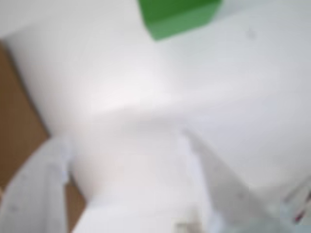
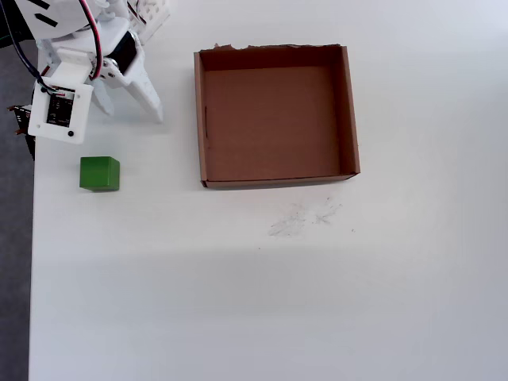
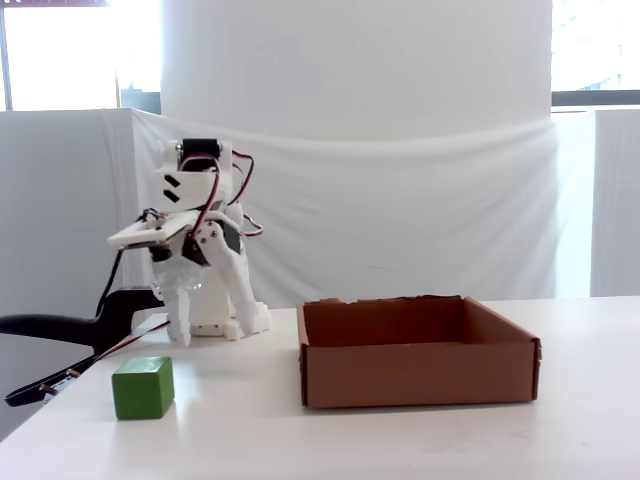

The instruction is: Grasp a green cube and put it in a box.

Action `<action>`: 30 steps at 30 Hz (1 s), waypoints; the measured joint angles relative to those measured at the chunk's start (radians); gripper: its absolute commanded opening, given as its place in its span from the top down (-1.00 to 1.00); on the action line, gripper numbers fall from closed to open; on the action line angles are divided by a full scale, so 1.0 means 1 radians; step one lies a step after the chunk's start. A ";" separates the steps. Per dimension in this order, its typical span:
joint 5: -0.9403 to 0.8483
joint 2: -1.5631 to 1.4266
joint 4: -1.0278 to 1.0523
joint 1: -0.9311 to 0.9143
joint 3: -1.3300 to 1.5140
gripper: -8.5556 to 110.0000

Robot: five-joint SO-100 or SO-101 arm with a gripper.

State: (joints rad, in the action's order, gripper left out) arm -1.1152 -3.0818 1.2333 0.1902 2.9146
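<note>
Cube: a green cube (image 2: 99, 174) sits alone on the white table (image 2: 238, 302), at the 9 o'clock side of the overhead view, close to the table's left edge.
Cube, other views: the fixed view shows the cube (image 3: 143, 387) resting flat at about 8 o'clock; the blurred wrist view catches only part of the cube (image 1: 177, 17) at its 12 o'clock edge.
Box: a shallow brown cardboard box (image 2: 348, 111) lies just above the middle of the overhead view, well apart from the cube and at 3 o'clock from it, with a ragged torn rim along its 12 o'clock wall.
Box, fixed view: the box (image 3: 415, 372) stands to the right of the cube, its inside bare.
Arm: the white arm (image 2: 75, 59) crouches at 11 o'clock in the overhead view, red and black wires running over it.
Claw: the gripper (image 2: 131, 107) points down toward the table between the cube and the box, above the cube in that view and touching neither; its two fingers are spread wide and hold nothing.
Claw, wrist view: the two pale fingers (image 1: 43, 189) frame bare table, with a strip of brown at 9 o'clock.
Marks: faint grey scuffs (image 2: 302, 218) show on the table just at 6 o'clock from the box.
</note>
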 measured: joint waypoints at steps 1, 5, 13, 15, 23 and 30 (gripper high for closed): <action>-0.008 0.037 0.008 -0.005 -0.037 0.25; -0.057 0.201 0.014 -0.043 -0.204 0.15; -0.262 0.580 0.038 -0.147 -0.534 0.14; -0.334 0.703 0.038 -0.189 -0.634 0.15; -0.423 0.977 0.025 -0.249 -0.831 0.19; -0.428 1.135 -0.049 -0.252 -0.913 0.19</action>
State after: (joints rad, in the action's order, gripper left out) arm -1.5432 -1.9466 1.1842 -0.0614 2.0018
